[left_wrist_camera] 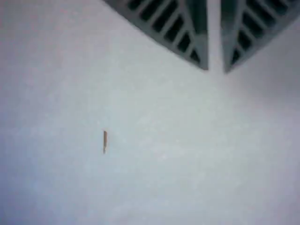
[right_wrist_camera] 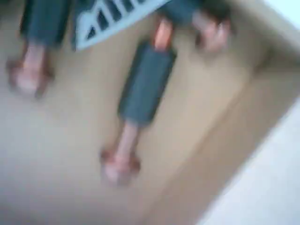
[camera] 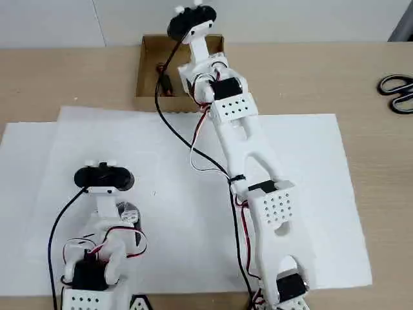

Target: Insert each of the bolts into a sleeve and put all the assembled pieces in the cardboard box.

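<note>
The cardboard box [camera: 146, 72] stands at the far middle of the table. My right arm [camera: 248, 148] stretches across to it, and my right gripper [right_wrist_camera: 168, 11] hangs down inside. On the box floor [right_wrist_camera: 61, 140] just below it lies an assembled piece [right_wrist_camera: 140, 89], a dark sleeve with a copper bolt through it. Two more assembled pieces [right_wrist_camera: 40, 28] [right_wrist_camera: 213, 28] lie on either side of it. My left gripper [left_wrist_camera: 215, 68] is shut on nothing, low over the white paper [left_wrist_camera: 140, 164] at the near left.
White paper sheets [camera: 303, 168] cover the middle of the table. Scissors [camera: 397, 92] lie at the far right edge. A small brown mark [left_wrist_camera: 104, 141] shows on the paper near my left gripper. The box wall [right_wrist_camera: 225, 140] rises close beside the pieces.
</note>
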`<action>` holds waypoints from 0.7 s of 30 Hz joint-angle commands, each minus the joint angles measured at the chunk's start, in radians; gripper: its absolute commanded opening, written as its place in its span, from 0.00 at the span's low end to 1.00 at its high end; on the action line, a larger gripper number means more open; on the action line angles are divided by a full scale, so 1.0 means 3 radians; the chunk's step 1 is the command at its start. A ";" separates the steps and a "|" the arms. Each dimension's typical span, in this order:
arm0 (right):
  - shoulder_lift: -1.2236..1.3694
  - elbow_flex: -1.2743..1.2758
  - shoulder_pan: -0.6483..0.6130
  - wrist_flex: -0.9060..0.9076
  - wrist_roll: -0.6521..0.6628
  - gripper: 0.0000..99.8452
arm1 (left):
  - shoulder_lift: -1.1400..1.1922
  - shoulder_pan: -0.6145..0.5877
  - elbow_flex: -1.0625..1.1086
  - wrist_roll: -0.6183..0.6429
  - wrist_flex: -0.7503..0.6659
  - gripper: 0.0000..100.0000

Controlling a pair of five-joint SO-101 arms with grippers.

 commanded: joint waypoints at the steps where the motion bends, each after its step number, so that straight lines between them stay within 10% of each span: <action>1: -0.0381 -0.0286 0.0069 0.0294 0.0005 0.01 | -0.0036 0.0010 -0.0013 -0.0015 -0.0102 0.01; 21: -0.1337 -0.0977 0.0217 0.2729 -0.0650 0.00 | -0.0036 0.0010 -0.0013 -0.0015 -0.0102 0.01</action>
